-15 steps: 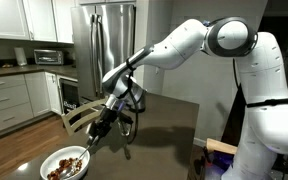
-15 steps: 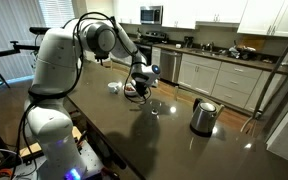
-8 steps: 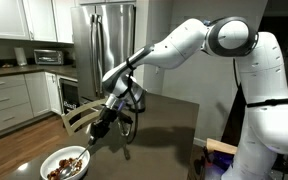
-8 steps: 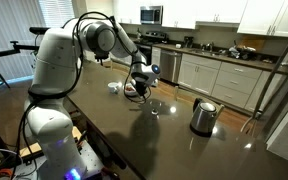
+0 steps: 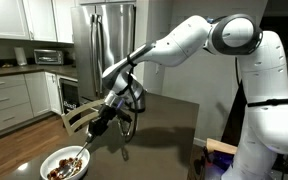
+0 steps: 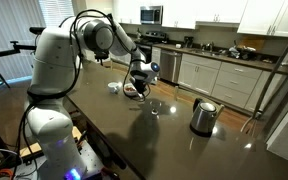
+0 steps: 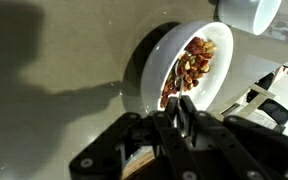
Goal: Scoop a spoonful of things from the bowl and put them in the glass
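Note:
A white bowl (image 5: 48,158) of brown nut-like pieces (image 5: 66,168) stands on the dark table at the near left. It also shows in the wrist view (image 7: 147,62), with its contents (image 7: 189,62). My gripper (image 5: 101,127) is shut on a spoon (image 5: 88,146) that slants down, its tip among the pieces in the bowl. In the wrist view the jaws (image 7: 181,108) clamp the silver handle just over the bowl. A clear stemmed glass (image 5: 127,128) stands right behind the gripper; it also shows in an exterior view (image 6: 156,106).
A small white cup (image 6: 114,87) stands beside the bowl (image 6: 133,91). A metal pot (image 6: 203,116) stands farther along the table. A wooden chair (image 5: 76,117) is behind the table edge. Kitchen counters and a fridge (image 5: 104,45) line the background.
My gripper has risen slightly and closed on the spoon. The bowl and glass have not moved.

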You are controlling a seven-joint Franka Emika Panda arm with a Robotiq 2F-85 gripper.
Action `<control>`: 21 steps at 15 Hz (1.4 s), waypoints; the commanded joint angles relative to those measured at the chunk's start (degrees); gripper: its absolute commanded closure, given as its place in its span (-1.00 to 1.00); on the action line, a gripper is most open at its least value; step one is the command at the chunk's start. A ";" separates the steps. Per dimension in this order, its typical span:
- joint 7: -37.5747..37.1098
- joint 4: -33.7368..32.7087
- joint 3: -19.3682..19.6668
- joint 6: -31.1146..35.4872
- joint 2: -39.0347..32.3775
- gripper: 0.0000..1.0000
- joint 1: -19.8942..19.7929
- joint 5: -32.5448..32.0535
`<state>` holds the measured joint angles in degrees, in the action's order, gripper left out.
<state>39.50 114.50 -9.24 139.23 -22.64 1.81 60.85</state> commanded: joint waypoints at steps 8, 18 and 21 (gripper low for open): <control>-0.43 1.85 1.07 0.25 6.72 0.88 0.24 -0.95; -3.34 4.60 3.17 4.04 6.83 -0.30 0.45 -4.41; -1.62 3.66 2.71 2.75 5.56 -0.21 -0.46 -5.56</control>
<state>38.10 118.20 -6.02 141.97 -17.10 1.85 55.50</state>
